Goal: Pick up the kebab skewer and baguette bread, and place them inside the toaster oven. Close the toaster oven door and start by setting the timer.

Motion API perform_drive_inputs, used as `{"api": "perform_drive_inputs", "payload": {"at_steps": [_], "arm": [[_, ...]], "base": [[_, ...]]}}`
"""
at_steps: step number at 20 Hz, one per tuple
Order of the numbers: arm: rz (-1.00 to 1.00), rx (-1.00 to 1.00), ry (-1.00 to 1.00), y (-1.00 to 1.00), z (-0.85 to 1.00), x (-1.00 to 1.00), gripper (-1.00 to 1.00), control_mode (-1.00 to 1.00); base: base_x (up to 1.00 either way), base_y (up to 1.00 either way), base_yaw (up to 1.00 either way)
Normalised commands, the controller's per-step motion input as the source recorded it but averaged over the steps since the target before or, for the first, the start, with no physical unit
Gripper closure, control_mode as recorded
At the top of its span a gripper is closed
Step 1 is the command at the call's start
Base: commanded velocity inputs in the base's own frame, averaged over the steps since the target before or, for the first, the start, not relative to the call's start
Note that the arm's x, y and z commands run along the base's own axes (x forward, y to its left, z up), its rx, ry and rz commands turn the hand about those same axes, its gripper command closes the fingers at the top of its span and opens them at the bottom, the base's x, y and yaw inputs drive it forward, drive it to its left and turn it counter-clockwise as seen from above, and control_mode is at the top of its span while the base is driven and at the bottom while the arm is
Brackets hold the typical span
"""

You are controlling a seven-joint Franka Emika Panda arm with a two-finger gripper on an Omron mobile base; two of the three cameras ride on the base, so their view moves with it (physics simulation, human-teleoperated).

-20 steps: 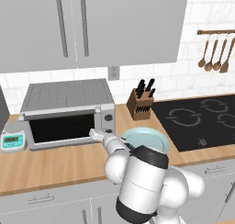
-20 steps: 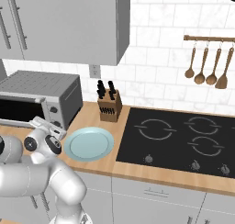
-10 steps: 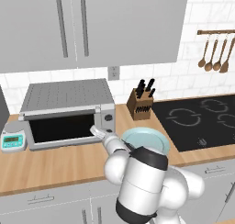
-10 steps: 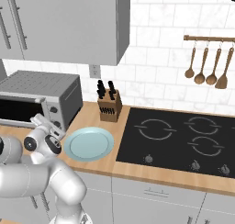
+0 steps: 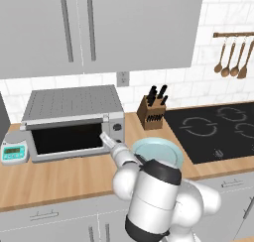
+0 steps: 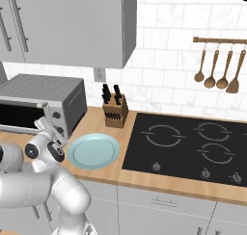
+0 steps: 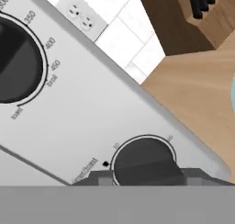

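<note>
Scarcely moved since earlier: tool [image 7: 146, 181] at boxy grey metal toaster oven [image 5: 74, 121] on wooden countertop [image 5: 59, 179], narrowly parted astride round dark timer knob [image 7: 144, 161]. Rigid, smooth, probably slippery; best pinched across its sides.

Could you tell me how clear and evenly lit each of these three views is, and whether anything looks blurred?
Left base view: flat, even light, the toaster oven sharp with a dark door pane. Right base view: equally even, soft shadow under the plate. Hand view: very close, the lower knob and dial lettering soft and slightly blurred, no glare.
</note>
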Motion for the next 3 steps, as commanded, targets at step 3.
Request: {"api": "perform_drive_inputs", "payload": {"at_steps": [3], "arm": [[0.02, 0.35, -0.22, 0.0, 0.0, 0.0, 1.0, -1.0]], "base": [[0.0, 0.0, 0.0]]}}
